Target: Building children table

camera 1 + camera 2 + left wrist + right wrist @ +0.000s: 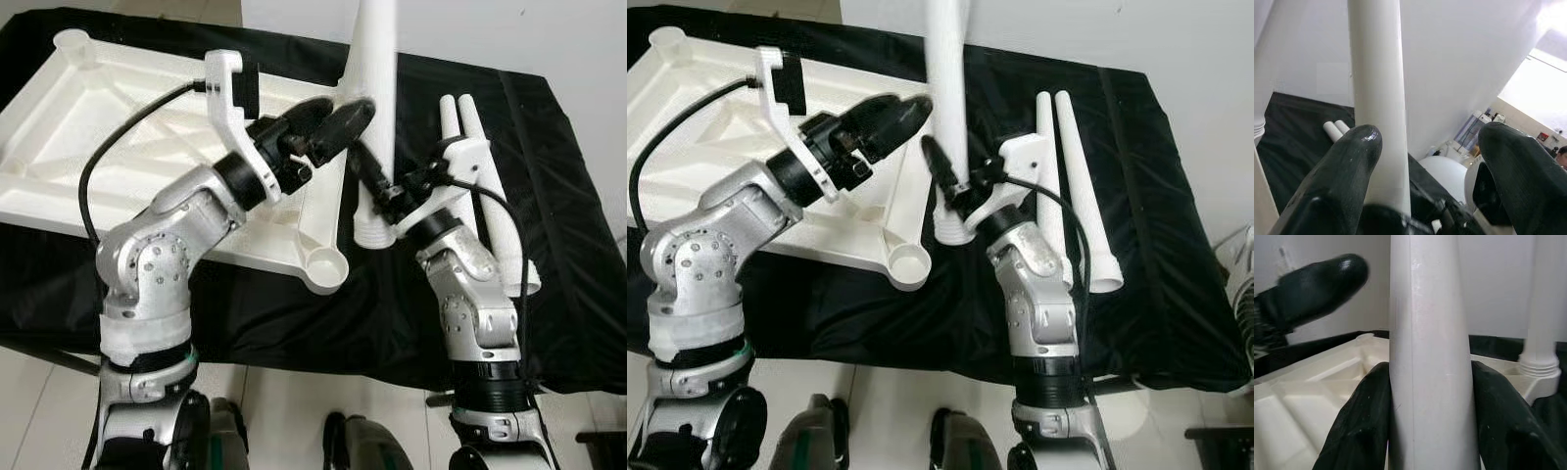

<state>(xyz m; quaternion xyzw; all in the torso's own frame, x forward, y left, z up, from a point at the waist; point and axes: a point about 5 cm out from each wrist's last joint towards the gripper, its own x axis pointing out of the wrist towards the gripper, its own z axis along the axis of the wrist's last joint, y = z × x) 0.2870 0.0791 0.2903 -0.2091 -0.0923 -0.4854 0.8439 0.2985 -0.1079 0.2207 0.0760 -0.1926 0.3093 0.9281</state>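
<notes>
A white table leg (377, 108) is held upright in the closed right pincer (377, 191), at three o'clock of the overturned table top (118, 127). The left pincer (328, 122) is spread open beside it. Seating it in a corner socket (326, 266) is judged next.

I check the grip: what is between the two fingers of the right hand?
The upright white table leg, pressed by both fingers of the right hand; the right wrist view shows it.

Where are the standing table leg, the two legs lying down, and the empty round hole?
standing leg (375, 59), left eye view, upper shaft.
lying legs (1068, 186), right eye view, middle.
round hole (324, 264), left eye view, its rim at the tabletop corner.
</notes>
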